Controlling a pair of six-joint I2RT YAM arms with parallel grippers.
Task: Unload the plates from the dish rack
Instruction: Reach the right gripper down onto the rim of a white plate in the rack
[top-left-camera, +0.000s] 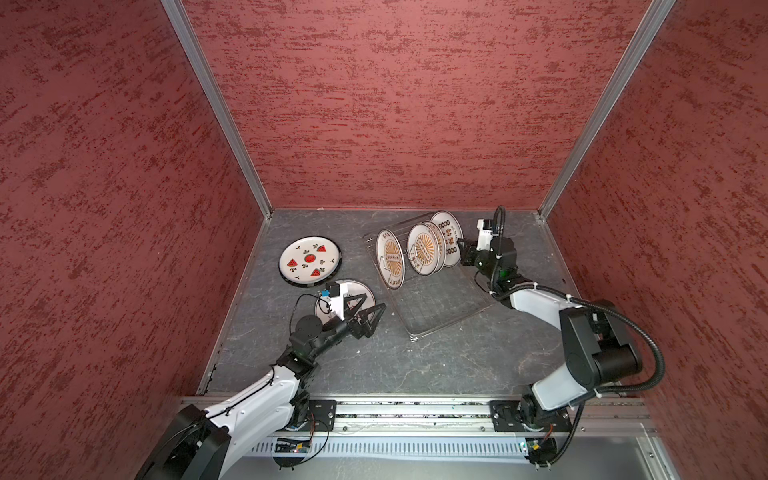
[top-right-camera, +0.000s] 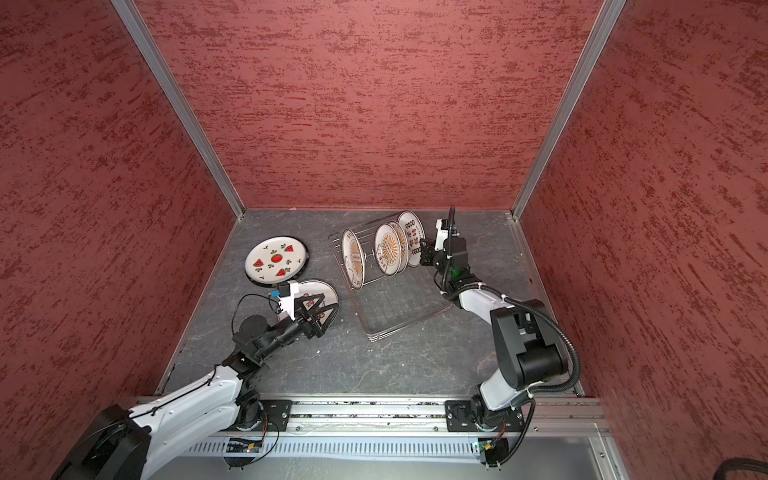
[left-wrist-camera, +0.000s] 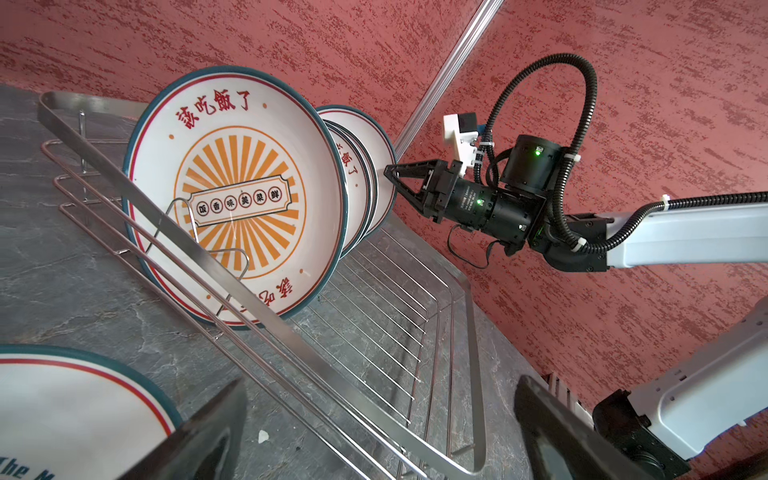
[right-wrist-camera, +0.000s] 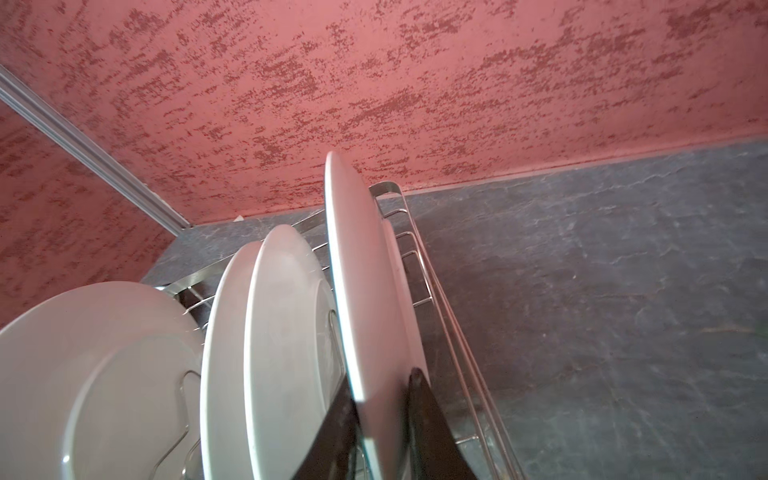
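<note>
Rack (top-left-camera: 436, 299) | we bring right gripper (top-left-camera: 460, 246), part open, around rim of far-end plate (top-left-camera: 446, 228) | left gripper (top-left-camera: 374, 301) spread beside rack's open near half, above flat plate (top-left-camera: 353, 286)

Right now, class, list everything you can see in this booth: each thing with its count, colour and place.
table: one, grey, booth floor
walls: three, red, around the table
dish rack: one, silver wire, right of centre
racked plates: four, white, upright in dish rack; leftmost shows orange sunburst
end plate: one of those four, black-red characters, rightmost
watermelon plate: one, white-red, flat at left; dark rim beneath, perhaps another plate
teal-rimmed plate: one, white, flat, just nearer than watermelon plate
left tool: one, black, open above teal-rimmed plate
right tool: one, black, part open around end plate's rim
</note>
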